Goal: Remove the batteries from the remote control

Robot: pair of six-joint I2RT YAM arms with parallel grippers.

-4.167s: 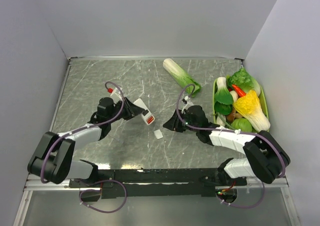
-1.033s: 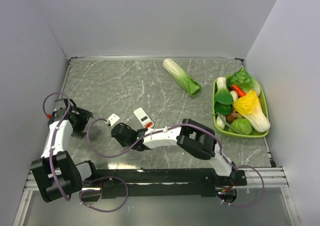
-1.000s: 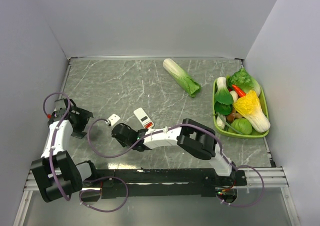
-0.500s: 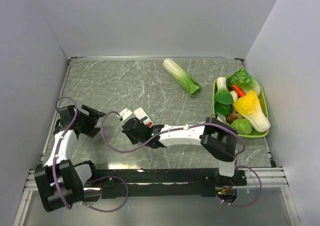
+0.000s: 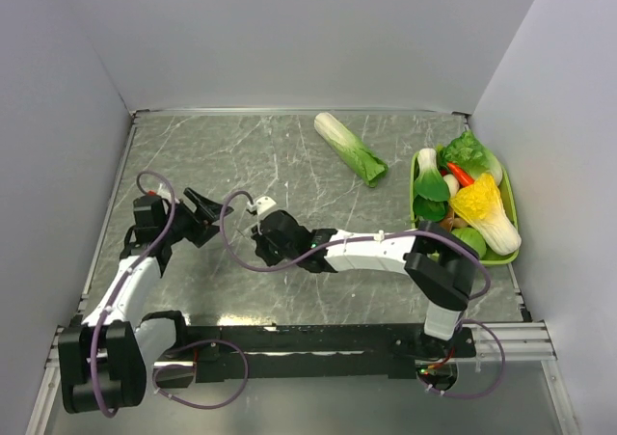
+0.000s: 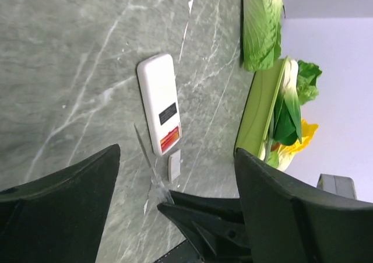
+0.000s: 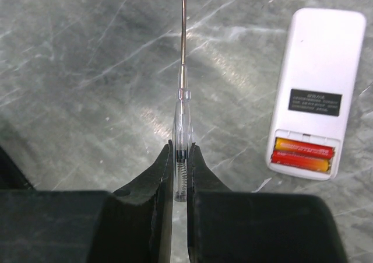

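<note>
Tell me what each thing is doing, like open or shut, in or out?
flat white rectangular plastic remote control: lying back-up on the table, battery bay uncovered.
two thin red batteries: both inside the bay.
small white square cover piece: off, lying by the remote's battery end.
thin clear-handled screwdriver: clamped in the right gripper, tip off the remote.
right gripper: shut on the screwdriver.
left gripper: open, empty.

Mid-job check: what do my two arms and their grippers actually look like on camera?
The left arm and the right arm share a build: white link shells between bulky black joints and bases. A purple cable loops loosely along each. The left gripper and the right gripper have matte black, wedge-shaped fingers. No markings are legible.
</note>
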